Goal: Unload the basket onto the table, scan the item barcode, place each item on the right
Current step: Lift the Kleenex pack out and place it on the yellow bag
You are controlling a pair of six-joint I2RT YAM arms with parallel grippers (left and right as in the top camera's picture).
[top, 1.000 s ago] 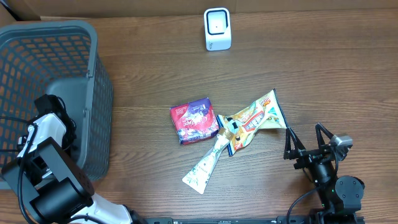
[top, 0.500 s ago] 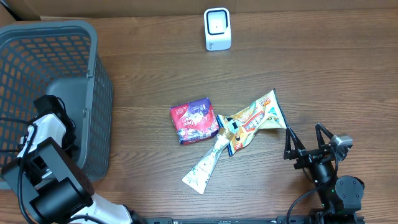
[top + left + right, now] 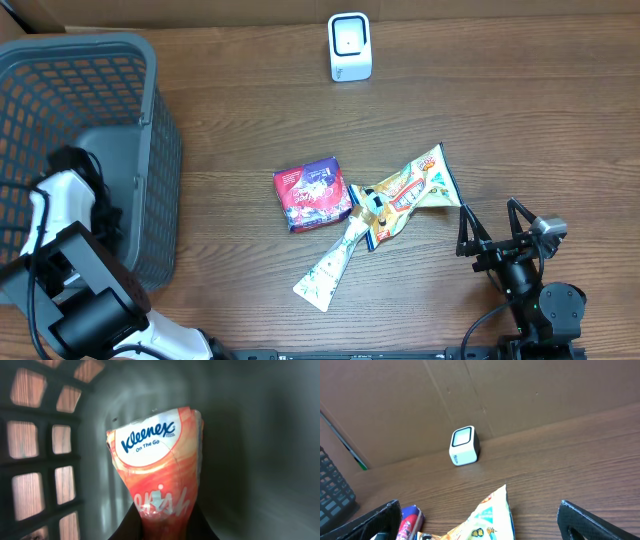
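My left gripper (image 3: pixel 162 521) is down inside the grey basket (image 3: pixel 152 118), shut on the lower end of an orange Kleenex tissue pack (image 3: pixel 157 457). The pack stands upright between the dark fingers, logo side facing the wrist camera, and no barcode shows. From overhead only the left gripper (image 3: pixel 74 162) and its white arm show inside the basket; the pack is hidden. The white scanner (image 3: pixel 350 46) stands at the table's far edge, also in the right wrist view as the scanner (image 3: pixel 464 446). My right gripper (image 3: pixel 497 228) rests open near the front right, nothing between its fingers (image 3: pixel 589 521).
On the table's middle lie a purple and red packet (image 3: pixel 312 193), a yellow snack bag (image 3: pixel 408 188) and a pale cone-shaped pouch (image 3: pixel 330 268). The snack bag (image 3: pixel 492 512) lies just ahead of my right gripper. A cardboard wall (image 3: pixel 520 390) backs the table.
My left gripper has shut on the tissue pack inside the basket, and the left arm has shifted slightly toward the basket's far left. The right arm has not moved.
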